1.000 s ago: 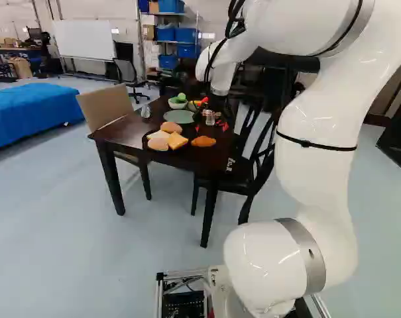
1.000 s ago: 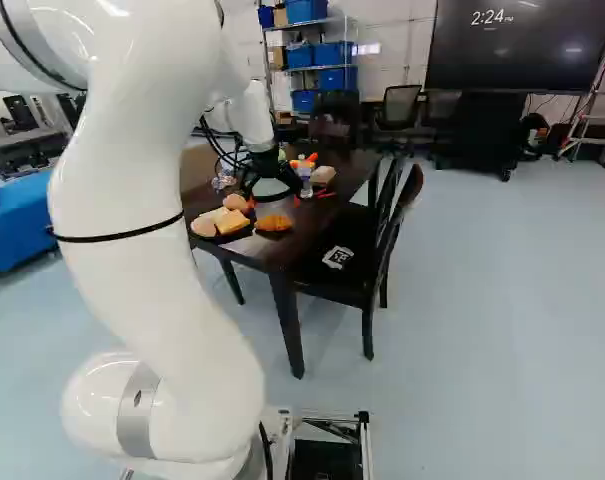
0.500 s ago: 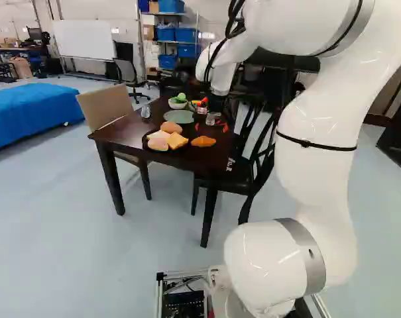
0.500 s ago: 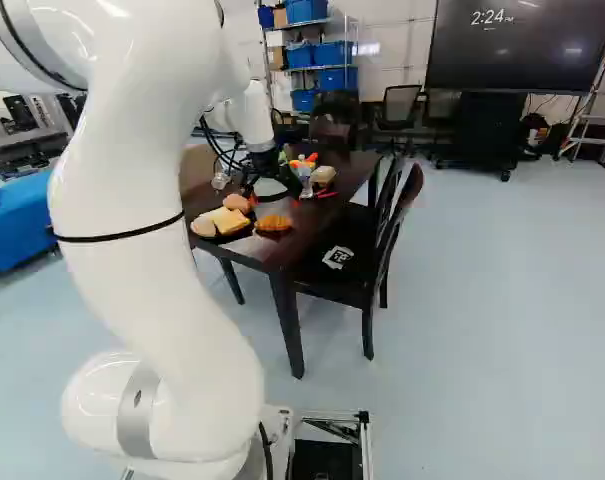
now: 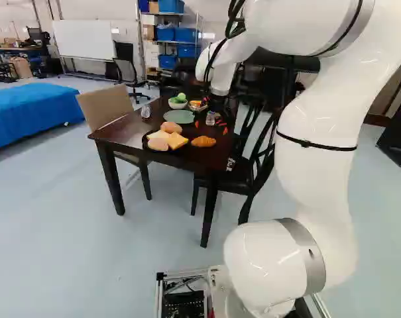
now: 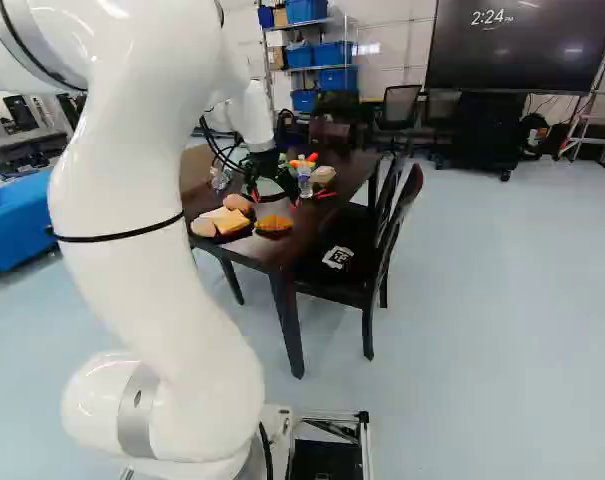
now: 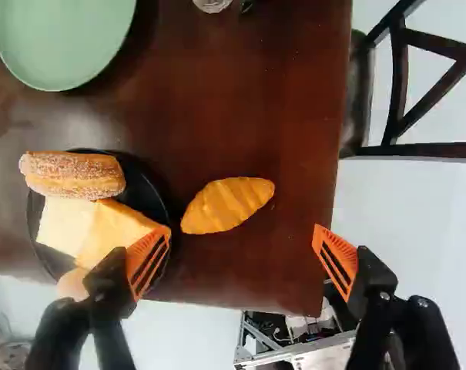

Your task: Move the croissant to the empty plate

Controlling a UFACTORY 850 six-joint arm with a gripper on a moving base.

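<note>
A dark wooden table (image 7: 294, 116) is shown, with a croissant (image 7: 228, 205) laid on its surface, just beside a black plate (image 7: 142, 190) filled with bread. A green plate (image 7: 63, 38) is set farther off. The gripper (image 6: 274, 196) is held above, jaws spread wide.

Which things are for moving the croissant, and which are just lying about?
For the job:
croissant
empty green plate
open gripper

Just lying about:
black plate
sugar-coated bun
square yellow slice
clear bottle
white bowl
</note>
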